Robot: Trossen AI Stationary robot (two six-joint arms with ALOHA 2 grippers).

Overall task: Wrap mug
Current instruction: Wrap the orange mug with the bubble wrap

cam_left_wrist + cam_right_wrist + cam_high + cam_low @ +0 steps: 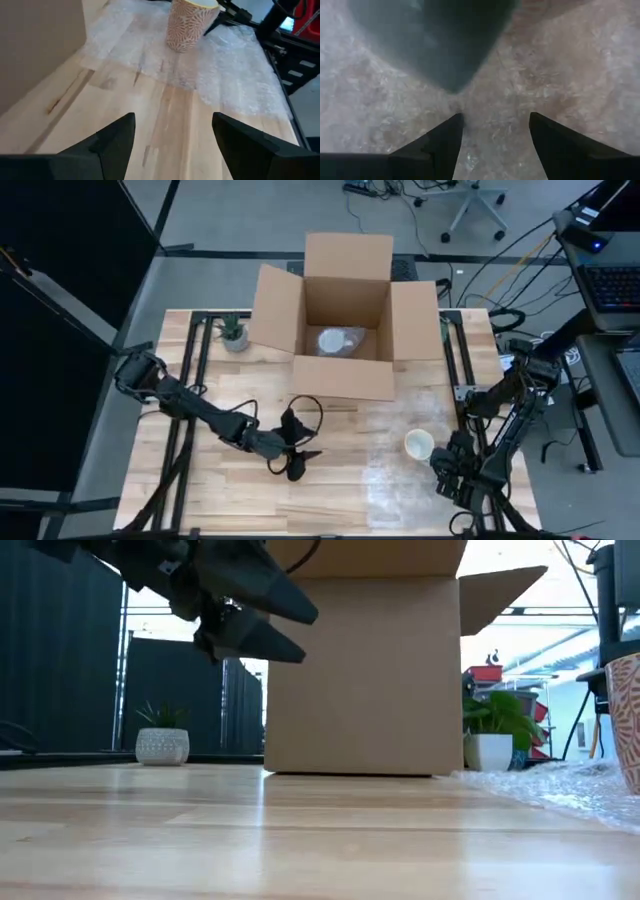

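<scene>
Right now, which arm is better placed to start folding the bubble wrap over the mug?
Probably the right: its open pincer hovers over the bubble wrap beside the mug. The left pincer sits over bare wood.

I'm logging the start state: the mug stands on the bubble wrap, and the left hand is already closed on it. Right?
Not quite. The mug does stand on the bubble wrap, but the left hand is open and well away from it, over bare wood, as the high view shows.

1. A dark gripper [285,628], fingers apart, hangs at the upper left.
2. A cardboard box [360,675] fills the centre.
3. A small potted plant [162,738] stands at the left.
4. Bubble wrap [570,790] lies at the right.
</scene>
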